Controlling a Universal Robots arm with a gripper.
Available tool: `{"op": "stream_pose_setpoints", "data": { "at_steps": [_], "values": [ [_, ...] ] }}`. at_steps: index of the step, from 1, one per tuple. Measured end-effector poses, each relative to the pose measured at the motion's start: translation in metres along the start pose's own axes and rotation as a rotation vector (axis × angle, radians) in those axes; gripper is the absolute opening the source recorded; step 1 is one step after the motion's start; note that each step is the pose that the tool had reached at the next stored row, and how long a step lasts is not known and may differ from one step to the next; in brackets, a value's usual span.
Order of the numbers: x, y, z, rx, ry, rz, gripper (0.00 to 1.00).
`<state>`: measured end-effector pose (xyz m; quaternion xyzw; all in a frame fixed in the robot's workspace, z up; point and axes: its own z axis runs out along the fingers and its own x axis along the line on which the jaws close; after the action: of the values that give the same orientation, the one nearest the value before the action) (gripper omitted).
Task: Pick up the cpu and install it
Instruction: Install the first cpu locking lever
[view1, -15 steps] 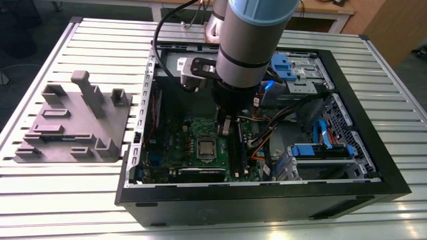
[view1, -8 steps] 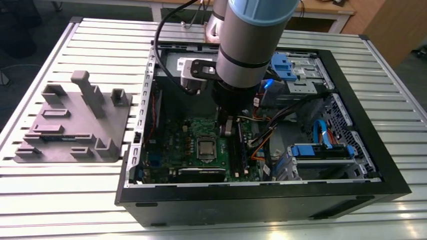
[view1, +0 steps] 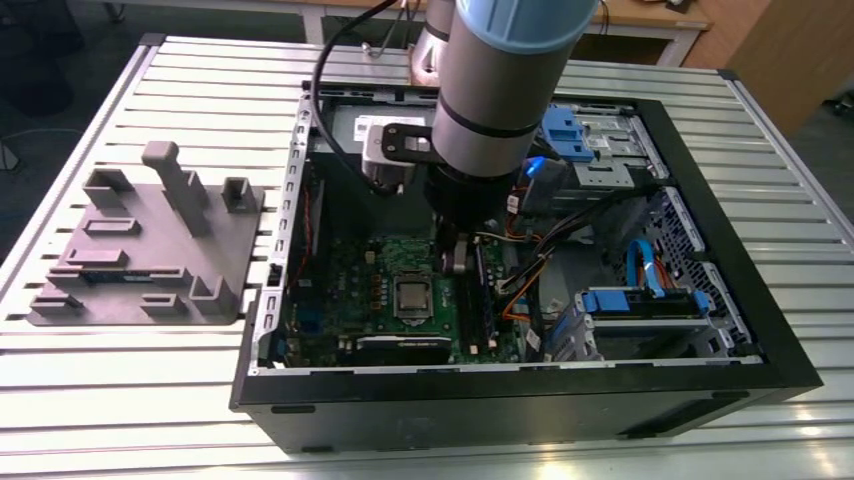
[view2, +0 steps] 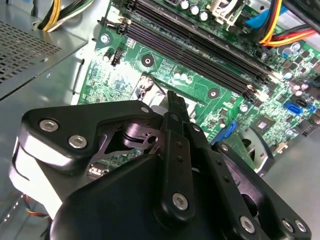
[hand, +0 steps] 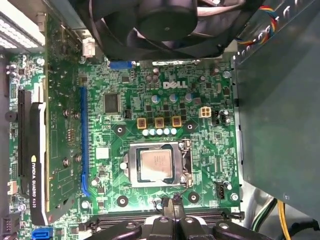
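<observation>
The cpu (view1: 411, 296) (hand: 156, 166), a small silver-grey square chip, lies flat in the metal-framed socket on the green motherboard (view1: 360, 270) (hand: 200, 145) inside the open computer case (view1: 534, 395). My gripper (view1: 461, 262) (hand: 173, 204) (view2: 176, 102) hangs just above the board, beside the socket and over the black memory slots (view2: 200, 50). Its fingers are shut together with nothing between them. It is a short way from the cpu and does not touch it.
A grey moulded fixture (view1: 147, 250) sits on the slatted table at the exterior view's left. In the case, a black fan (hand: 160, 25), a graphics card (hand: 35, 150), a grey power supply box (hand: 280, 125), blue drive brackets (view1: 641, 300) and loose cables (view1: 534, 270) surround the board.
</observation>
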<state>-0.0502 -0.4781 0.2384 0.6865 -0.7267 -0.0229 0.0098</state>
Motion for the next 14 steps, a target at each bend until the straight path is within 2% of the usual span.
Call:
{"op": "stream_pose_setpoints", "data": {
  "at_steps": [2, 4, 5, 7, 8, 10, 11, 14],
  "values": [
    [0.0000, -0.0001, 0.0017, -0.0001, 0.0001, -0.003, 0.10],
    [0.0006, -0.0002, 0.0039, -0.0003, 0.0035, -0.019, 0.10],
    [0.0009, -0.0003, 0.0040, -0.0002, 0.0094, -0.029, 0.10],
    [0.0011, -0.0003, 0.0044, 0.0001, 0.0246, -0.042, 0.10],
    [0.0012, -0.0004, 0.0045, 0.0002, 0.0304, -0.045, 0.10],
    [0.0018, -0.0004, 0.0051, 0.0003, 0.0380, -0.049, 0.10],
    [0.0022, -0.0003, 0.0053, 0.0002, 0.0403, -0.050, 0.10],
    [0.0044, -0.0005, 0.0067, 0.0004, 0.0406, -0.055, 0.10]
  ]
}}
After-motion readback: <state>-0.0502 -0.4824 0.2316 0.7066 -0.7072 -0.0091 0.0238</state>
